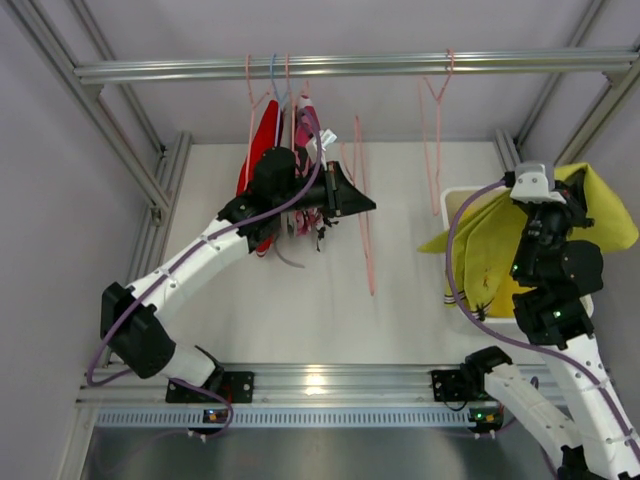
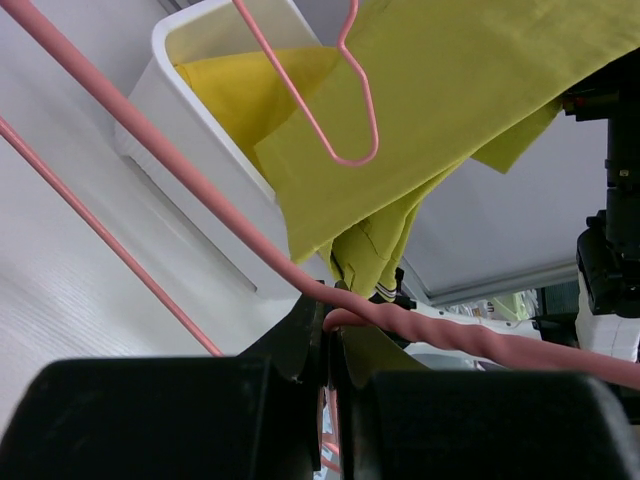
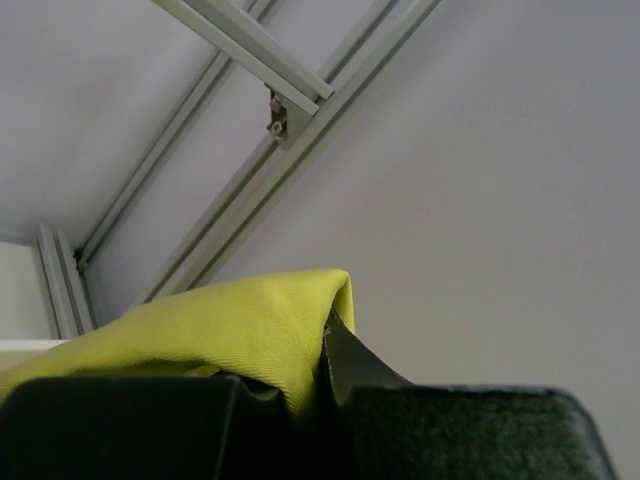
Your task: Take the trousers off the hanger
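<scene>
The yellow-green trousers (image 1: 490,240) hang in folds over the white bin (image 1: 452,205) at the right. My right gripper (image 1: 565,195) is shut on a fold of them and holds them up, as the right wrist view shows (image 3: 230,330). The bright yellow trousers (image 2: 240,90) lie inside the bin (image 2: 200,150). My left gripper (image 1: 362,205) is shut on the wire of a bare pink hanger (image 1: 368,260) at mid table. The left wrist view shows the twisted wire (image 2: 440,335) pinched between the fingers. The yellow-green trousers (image 2: 450,110) fill the upper right of the background of that view.
A red garment (image 1: 262,150) and a pink patterned garment (image 1: 305,135) hang on hangers from the metal rail (image 1: 350,66), behind my left arm. A second bare pink hanger (image 1: 435,110) hangs from the rail near the bin. Frame posts stand at the table's sides.
</scene>
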Robot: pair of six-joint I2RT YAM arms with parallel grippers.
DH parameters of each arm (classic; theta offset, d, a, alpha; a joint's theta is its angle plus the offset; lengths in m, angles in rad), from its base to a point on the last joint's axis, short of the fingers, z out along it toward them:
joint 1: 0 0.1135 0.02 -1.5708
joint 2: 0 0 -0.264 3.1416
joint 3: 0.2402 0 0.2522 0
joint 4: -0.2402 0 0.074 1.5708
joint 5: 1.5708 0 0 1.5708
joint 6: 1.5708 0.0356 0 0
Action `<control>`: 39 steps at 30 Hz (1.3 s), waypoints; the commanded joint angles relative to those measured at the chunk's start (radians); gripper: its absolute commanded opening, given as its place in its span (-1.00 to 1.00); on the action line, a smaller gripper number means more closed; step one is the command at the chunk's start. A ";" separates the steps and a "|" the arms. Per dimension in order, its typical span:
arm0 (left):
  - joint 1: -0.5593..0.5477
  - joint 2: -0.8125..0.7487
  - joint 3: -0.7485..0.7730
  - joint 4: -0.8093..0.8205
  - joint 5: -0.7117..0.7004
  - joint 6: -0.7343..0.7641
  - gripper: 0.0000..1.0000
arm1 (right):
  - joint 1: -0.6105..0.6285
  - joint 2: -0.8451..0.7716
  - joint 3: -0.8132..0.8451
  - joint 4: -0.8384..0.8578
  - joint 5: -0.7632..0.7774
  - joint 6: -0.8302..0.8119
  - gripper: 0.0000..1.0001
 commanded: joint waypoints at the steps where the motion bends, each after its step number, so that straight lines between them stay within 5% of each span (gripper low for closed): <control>1: 0.007 -0.011 0.038 0.040 -0.002 0.012 -1.00 | -0.016 0.006 0.053 0.173 0.044 -0.056 -1.00; 10: 0.007 0.001 0.038 0.054 0.006 -0.006 -1.00 | -0.069 0.086 0.205 -0.048 0.196 -0.004 -1.00; 27: 0.010 0.001 0.046 0.049 -0.002 -0.013 -1.00 | -0.161 0.183 0.158 0.018 0.277 -0.112 -0.97; 32: 0.019 0.003 0.047 0.052 0.003 -0.022 -1.00 | -0.184 0.256 0.181 -0.155 0.277 0.090 -1.00; 39: 0.034 0.012 0.041 0.068 0.018 -0.045 -1.00 | -0.182 0.296 0.204 -0.485 0.063 0.425 -1.00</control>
